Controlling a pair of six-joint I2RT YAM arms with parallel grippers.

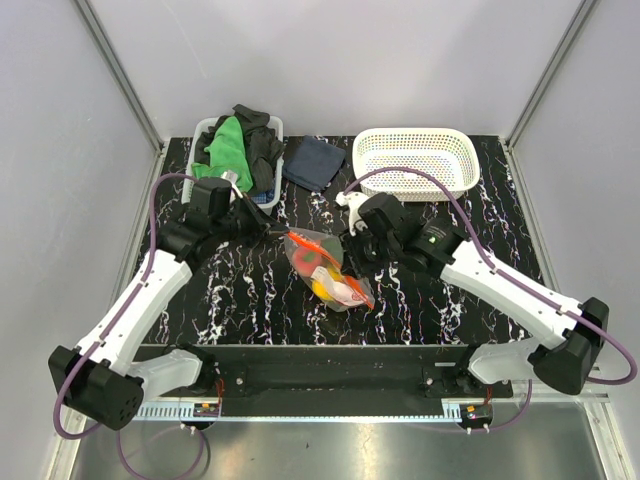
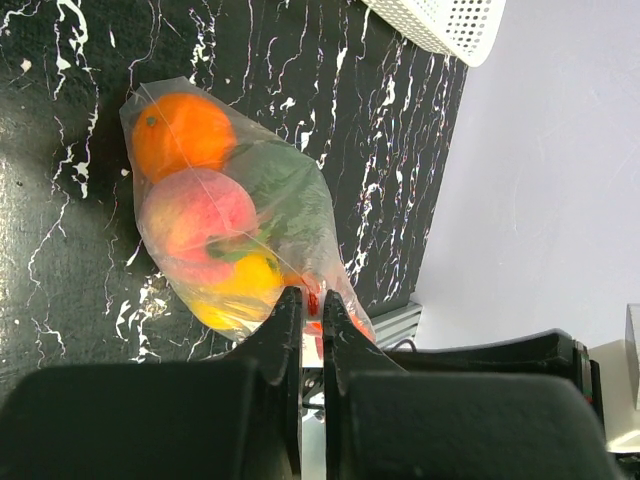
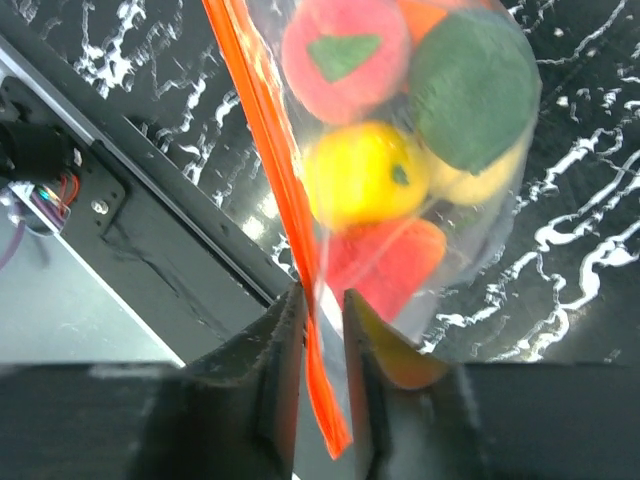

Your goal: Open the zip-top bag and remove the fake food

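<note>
The zip-top bag (image 1: 325, 268) is held up in the air over mid-table between my two grippers, its red-orange zip strip (image 3: 270, 140) along one edge. The fake food is inside it: an orange piece (image 2: 180, 130), a pink one (image 2: 200, 215), a yellow one (image 3: 360, 170) and a dark green one (image 3: 470, 90). My left gripper (image 1: 275, 232) is at the bag's far-left end; in its wrist view (image 2: 313, 298) the jaws are pinched on the bag's edge and strip. My right gripper (image 1: 350, 238) is at the bag's right side; in its wrist view (image 3: 325, 298) the jaws are closed narrowly on the strip and film.
A white perforated basket (image 1: 415, 160) stands at the back right. A small bin with green and black cloths (image 1: 238, 150) stands at the back left, with a dark blue cloth (image 1: 313, 163) beside it. The table's front rail (image 3: 150, 230) runs just below the bag.
</note>
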